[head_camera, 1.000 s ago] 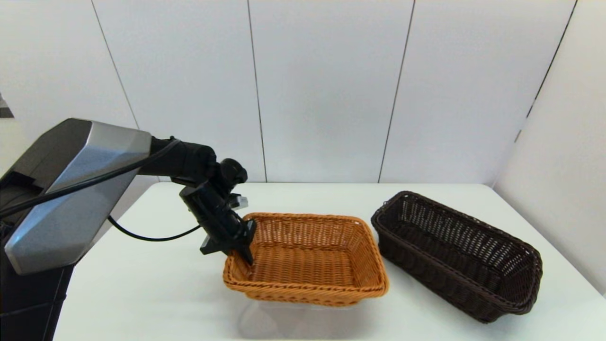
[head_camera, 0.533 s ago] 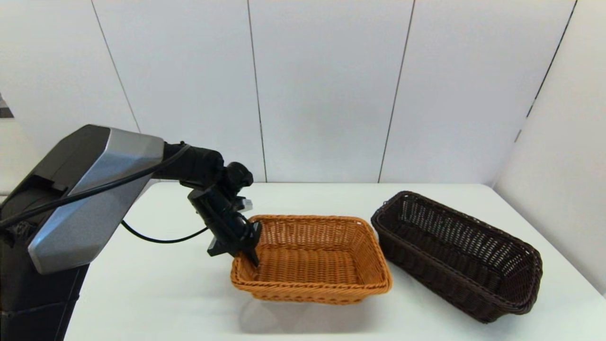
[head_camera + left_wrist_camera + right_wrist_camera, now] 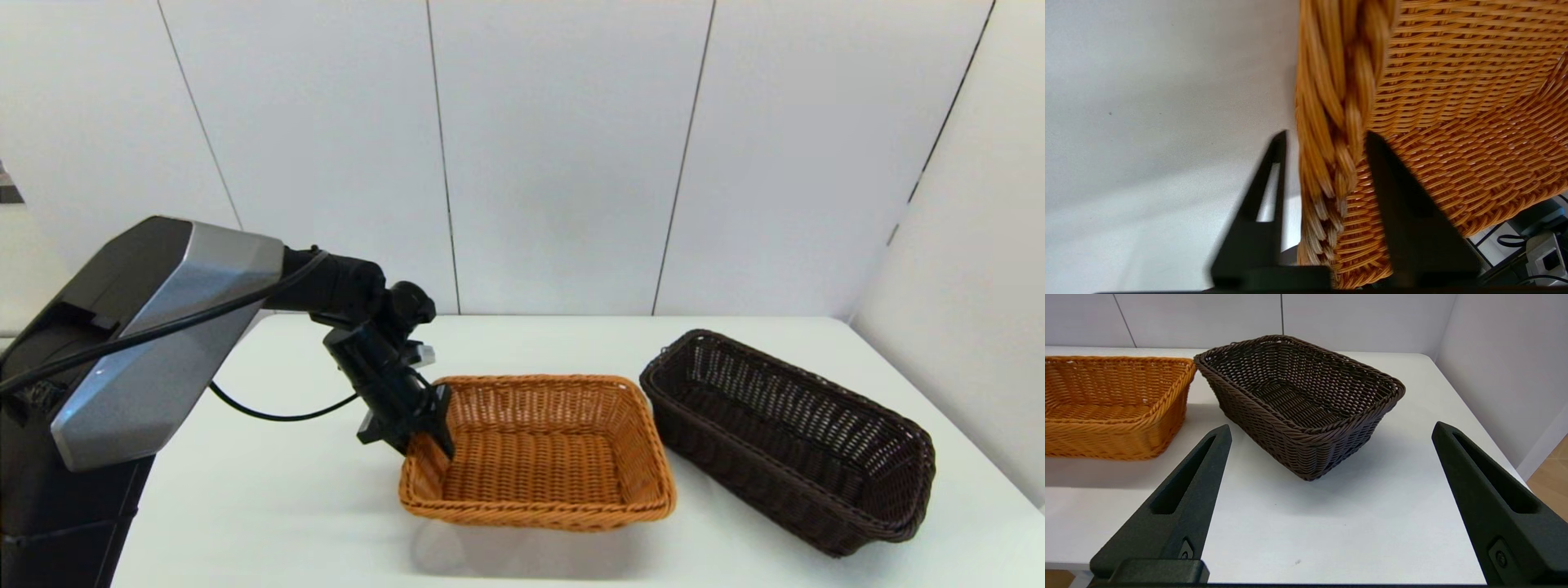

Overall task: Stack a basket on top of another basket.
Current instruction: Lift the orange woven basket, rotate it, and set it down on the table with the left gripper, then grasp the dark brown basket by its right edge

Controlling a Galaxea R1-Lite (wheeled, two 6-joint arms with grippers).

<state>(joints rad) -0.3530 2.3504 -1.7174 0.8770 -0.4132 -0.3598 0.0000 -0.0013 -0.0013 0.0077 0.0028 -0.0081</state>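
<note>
The left gripper (image 3: 424, 433) is opening around the braided rim of the orange-tan basket (image 3: 539, 453) at the short end nearest the left arm. In the left wrist view, one finger (image 3: 1267, 196) sits outside the wall, over the white table (image 3: 1147, 122), and the other finger sits inside the basket, against the woven wall. The rim (image 3: 1335, 134) is between the two. In the head view, a shadow lies on the table under the near edge of this basket; whether its base is touching the table cannot be determined.

The dark brown basket (image 3: 788, 437) rests on the table on the far side of the orange-tan basket from the left gripper's fingers, just beside it, apparently with a narrow gap between the two rims.

The right gripper (image 3: 1331, 433) is held back at the table edge with its fingers spread wide. The dark brown basket (image 3: 1298, 400) lies ahead of the fingertips, between their lines, not in contact with either.
</note>
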